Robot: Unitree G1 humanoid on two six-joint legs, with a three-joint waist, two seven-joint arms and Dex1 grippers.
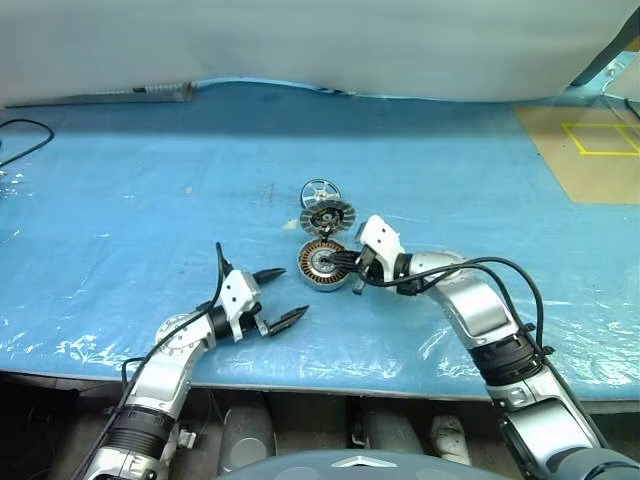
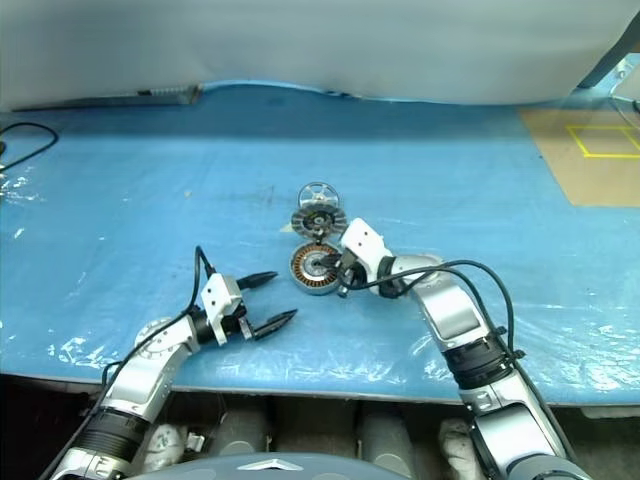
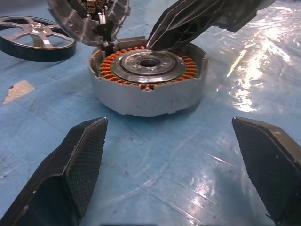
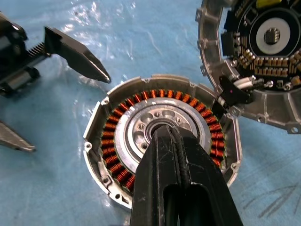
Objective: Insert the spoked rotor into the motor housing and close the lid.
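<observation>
The motor housing (image 1: 322, 264) lies flat on the blue table sheet (image 1: 150, 200), its ring of copper windings facing up and its centre open, with no rotor in it. The right gripper (image 4: 164, 134) has its 2 black fingers pressed together and holds nothing; their joined tip sits over the housing's central hub, touching or just above it (the right wrist view cannot settle which). The lid (image 1: 328, 216) lies just behind the housing, joined to it by short wires and tilted up against its rim, circuit side showing. The spoked rotor (image 1: 320, 190) rests on the sheet just beyond the lid, so it is the farthest of the 3 discs from both arms. The right gripper is the nearer one: the rotor lies past its fingertips, beyond housing and lid. The left gripper (image 1: 272, 298) hangs with its jaws spread wide and empty, near the housing on the robot's side, its fingers pointing towards it.
</observation>
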